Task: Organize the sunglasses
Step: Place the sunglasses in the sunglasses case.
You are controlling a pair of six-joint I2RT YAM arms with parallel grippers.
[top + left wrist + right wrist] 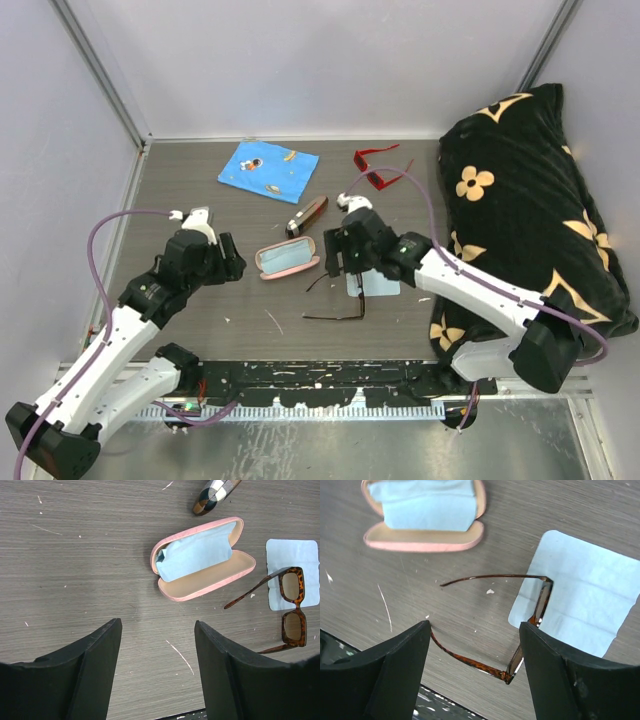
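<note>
The dark brown sunglasses (338, 303) lie unfolded on the table, their front (542, 601) resting on the edge of a light blue cloth (582, 605). My right gripper (474, 630) hovers open above them; they lie well below its fingers. The red sunglasses (377, 168) sit at the back of the table. My left gripper (157, 625) is open and empty over bare table, just left of the pink case (288, 260). The brown pair (293, 607) shows at the right of the left wrist view.
The pink case (200, 562) lies open with a blue cloth inside. A slim brown-and-black case (307, 214) lies behind it. A blue patterned cloth (268, 168) is at the back left, and a black flowered pillow (530, 200) fills the right side.
</note>
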